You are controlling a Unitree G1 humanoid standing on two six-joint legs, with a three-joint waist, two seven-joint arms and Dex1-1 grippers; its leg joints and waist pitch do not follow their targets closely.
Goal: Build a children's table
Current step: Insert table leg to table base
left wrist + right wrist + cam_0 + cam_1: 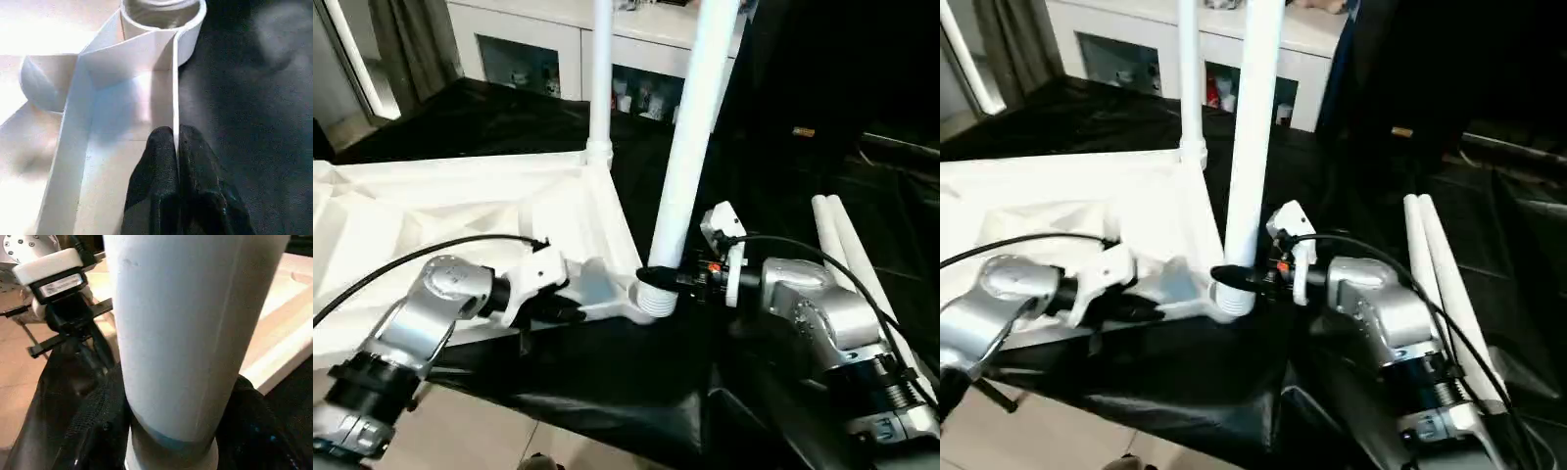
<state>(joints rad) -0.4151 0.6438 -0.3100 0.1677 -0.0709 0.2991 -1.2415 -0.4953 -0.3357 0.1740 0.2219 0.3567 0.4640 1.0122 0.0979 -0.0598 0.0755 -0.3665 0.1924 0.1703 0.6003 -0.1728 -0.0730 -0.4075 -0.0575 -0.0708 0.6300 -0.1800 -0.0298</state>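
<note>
left gripper [570,311] pinches the near rim of the upside-down table top [460,211] on the black sheet. right gripper [656,277] is clamped on a leg [683,157] at the corner socket [651,297]. step: seating the second leg; next likely twist and push down. two spare legs [847,250] lie right.

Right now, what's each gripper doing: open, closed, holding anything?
Left gripper: closed on the thin side wall of the table top, near a corner socket.
Right gripper: closed around the base of the near leg.
</note>
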